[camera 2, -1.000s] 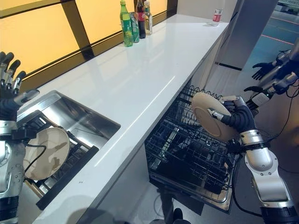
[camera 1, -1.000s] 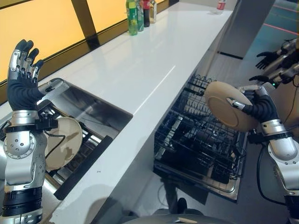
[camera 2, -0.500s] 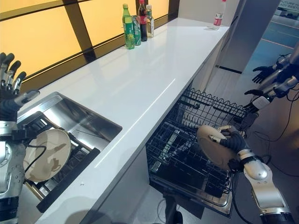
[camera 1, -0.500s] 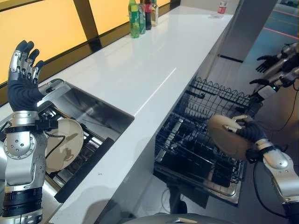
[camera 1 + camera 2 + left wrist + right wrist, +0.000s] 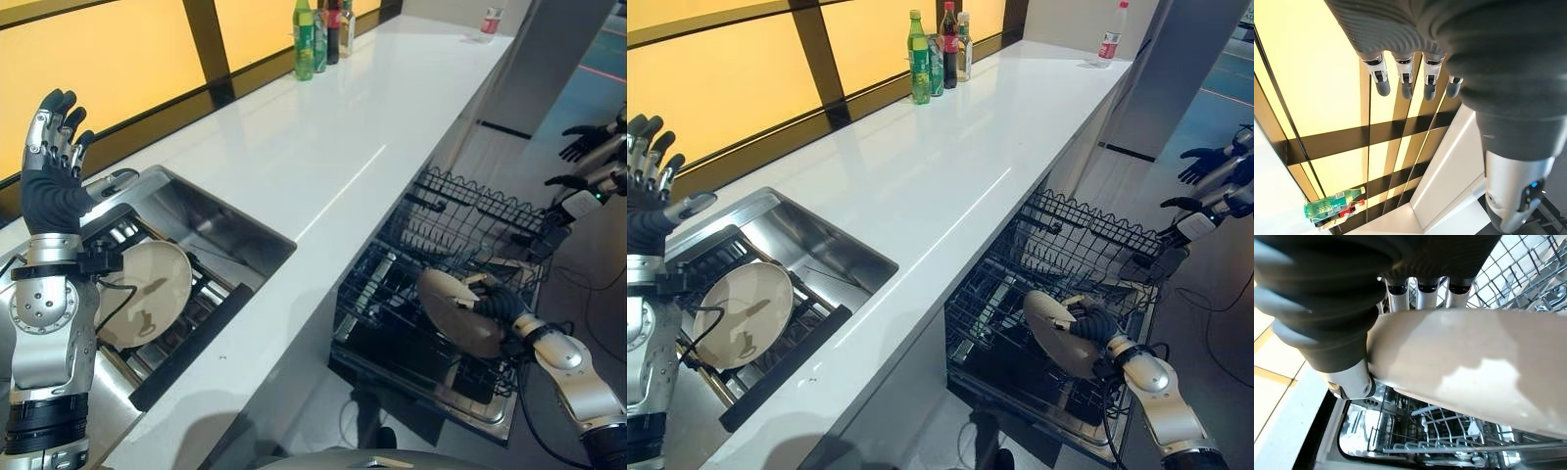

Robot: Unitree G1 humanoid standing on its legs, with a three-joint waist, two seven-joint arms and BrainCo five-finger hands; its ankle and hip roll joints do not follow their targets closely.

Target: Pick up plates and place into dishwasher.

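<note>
The left robot hand [image 5: 54, 162] is raised, fingers straight and holding nothing, above the steel sink [image 5: 211, 220], where a round beige plate [image 5: 142, 294] lies on a dark rack. Across the white tabletop [image 5: 323, 137] from the sink, the right robot hand [image 5: 495, 302] grips a second beige plate [image 5: 453, 311] tilted over the black wire dishwasher rack [image 5: 431, 294]. No writing is legible.
</note>
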